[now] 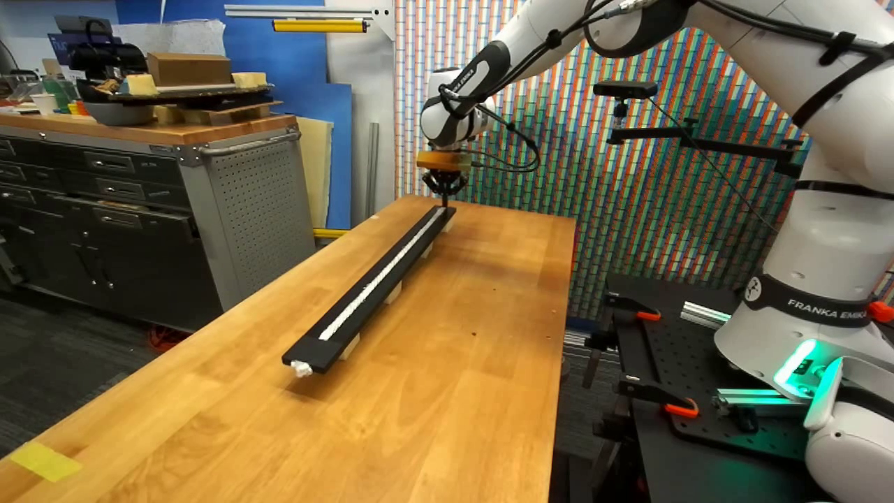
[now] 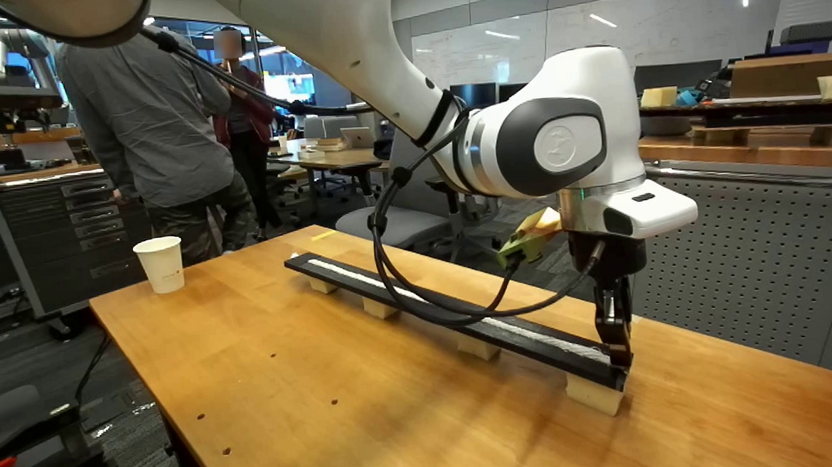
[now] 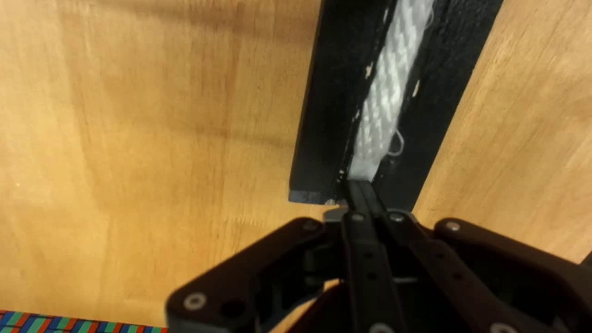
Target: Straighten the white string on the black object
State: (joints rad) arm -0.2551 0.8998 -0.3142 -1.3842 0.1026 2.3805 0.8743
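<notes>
String (image 3: 388, 90) runs lengthwise along the black bar (image 3: 330, 104) to the gripper (image 3: 362, 185)

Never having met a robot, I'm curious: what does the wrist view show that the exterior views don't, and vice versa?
Only the wrist view: a fine thread loop beside the white string and pale flecks on the black bar.
Only the exterior views: in both, the robot's arm and yellow tape on the wooden table; in an exterior view, a paper cup.
Shared: the white string along the black bar, the wooden table, and the shut gripper at one end of the bar.
</notes>
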